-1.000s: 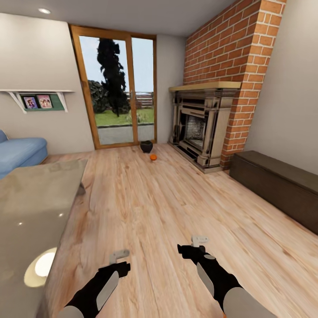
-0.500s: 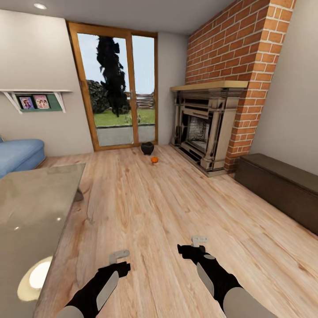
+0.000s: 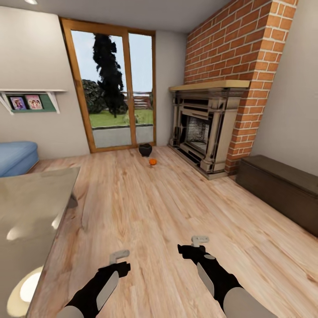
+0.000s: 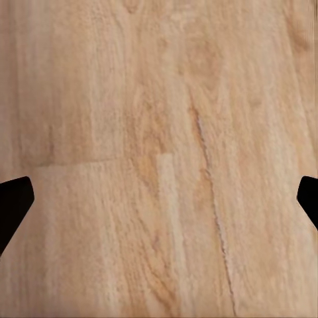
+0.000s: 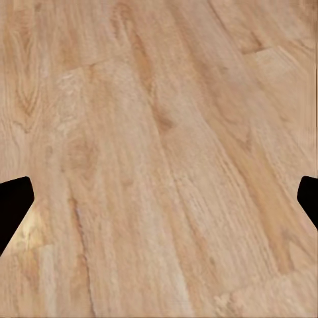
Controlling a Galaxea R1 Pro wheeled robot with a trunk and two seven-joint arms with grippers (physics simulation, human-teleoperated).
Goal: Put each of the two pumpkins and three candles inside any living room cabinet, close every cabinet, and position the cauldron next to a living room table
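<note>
Far across the wooden floor, a small black cauldron (image 3: 145,149) stands in front of the glass door. One orange pumpkin (image 3: 153,162) lies on the floor just beside it, nearer to me. A long, low dark brown cabinet (image 3: 282,185) runs along the right wall, its front shut. The glossy grey table (image 3: 31,207) fills the near left. My left gripper (image 3: 120,261) (image 4: 159,205) and right gripper (image 3: 194,245) (image 5: 159,205) hang low over bare floor, both open and holding nothing. The candles are out of view.
A brick chimney with a stone fireplace (image 3: 201,128) stands at the back right, between the door and the cabinet. A blue sofa (image 3: 15,157) sits at the far left under a wall shelf (image 3: 31,99). Open floor stretches from me to the cauldron.
The whole view has shifted: the camera has moved, so the sofa and table have slid left and the door looms larger. Both arms hold the same pose, grippers still open.
</note>
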